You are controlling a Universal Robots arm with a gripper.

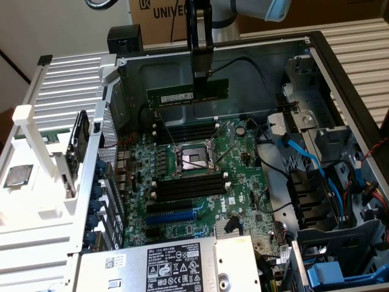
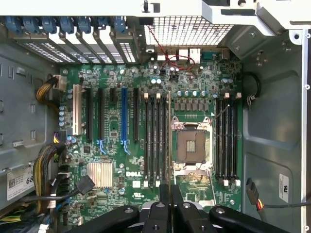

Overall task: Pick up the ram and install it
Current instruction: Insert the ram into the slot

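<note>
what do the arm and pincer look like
The arm is a silver-grey tube with a pale blue joint cap. The pincer is black, a flat narrow body ending in two slim fingers. In the wrist view, its rounded black links carry silver bolts.

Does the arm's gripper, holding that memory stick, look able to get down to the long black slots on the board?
Probably yes: the gripper holds the ram above the open case, and the black memory slots below lie uncovered, only the socket's thin metal levers crossing the far ones.
</note>
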